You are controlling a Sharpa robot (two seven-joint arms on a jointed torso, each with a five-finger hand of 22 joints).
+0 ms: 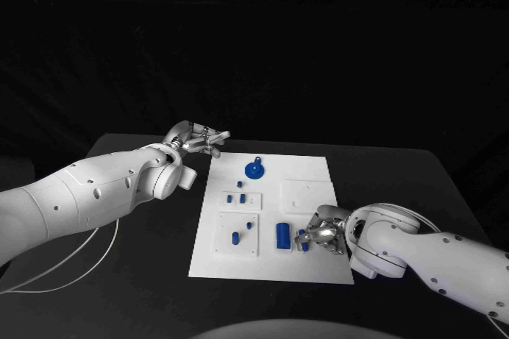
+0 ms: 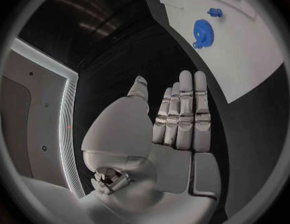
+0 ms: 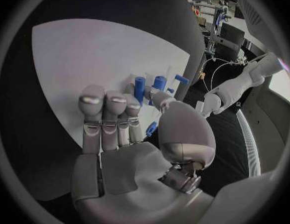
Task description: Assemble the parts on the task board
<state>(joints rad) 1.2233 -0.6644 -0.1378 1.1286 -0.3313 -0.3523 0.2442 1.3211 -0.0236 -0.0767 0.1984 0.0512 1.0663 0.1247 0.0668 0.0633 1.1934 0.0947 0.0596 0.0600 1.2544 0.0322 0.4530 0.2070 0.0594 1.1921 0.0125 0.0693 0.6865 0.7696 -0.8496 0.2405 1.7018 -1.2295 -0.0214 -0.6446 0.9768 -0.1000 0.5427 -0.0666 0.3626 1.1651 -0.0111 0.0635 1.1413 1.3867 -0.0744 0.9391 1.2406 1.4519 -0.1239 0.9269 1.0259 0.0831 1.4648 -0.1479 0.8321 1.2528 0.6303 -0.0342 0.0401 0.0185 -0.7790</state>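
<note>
Silver left hand [image 1: 199,141] is held open and empty, fingers straight, at the upper left of the head view, just off the far left corner of the white rectangular task board [image 1: 318,265]. Silver right hand [image 1: 321,234] is curled at the board's lower right, beside the small blue cylindrical parts [image 1: 282,235]; whether one is gripped cannot be told.

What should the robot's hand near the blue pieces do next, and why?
That depends on whether the right hand already holds the small blue part: if so, it should probably open its fingers and let go; if not, close them on the part and lift it. The hand hovers over the task board, right next to the blue cylinder, but whether it already grips anything cannot be told. The left hand hangs flat and open off the board's far corner.
</note>
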